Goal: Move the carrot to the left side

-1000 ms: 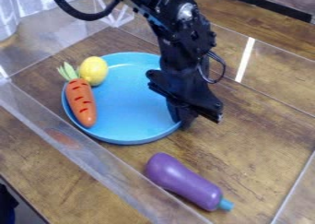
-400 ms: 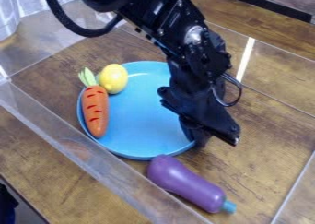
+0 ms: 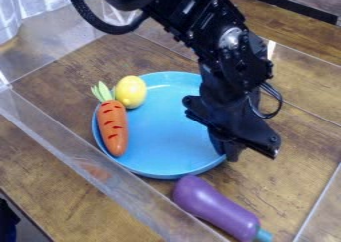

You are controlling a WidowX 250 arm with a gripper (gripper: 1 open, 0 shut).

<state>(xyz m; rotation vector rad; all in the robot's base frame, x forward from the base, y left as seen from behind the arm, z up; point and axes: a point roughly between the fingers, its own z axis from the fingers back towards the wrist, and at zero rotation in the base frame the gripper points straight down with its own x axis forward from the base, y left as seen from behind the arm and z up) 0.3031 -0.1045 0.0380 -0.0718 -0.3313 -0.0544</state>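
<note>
Moved since before: black robot claw (image 3: 248, 146) now further right and lower in the picture; round blue plastic plate (image 3: 167, 156), carrot and lemon also shifted right.
Claw: clenched shut on the right rim of the plate, tips pointing steeply down.
Touching or not: tips grip the rim.
Plate: flat on the brown wooden table (image 3: 54, 176).
Carrot: small orange plastic toy carrot with green top (image 3: 112, 124), lying on the left part of the plate, leaves pointing away, well apart from the claw.
Lemon: round yellow toy lemon (image 3: 130, 91), just beside the carrot's leafy end.
Eggplant: purple toy eggplant (image 3: 218, 209), on the table below the plate, near the claw.
</note>
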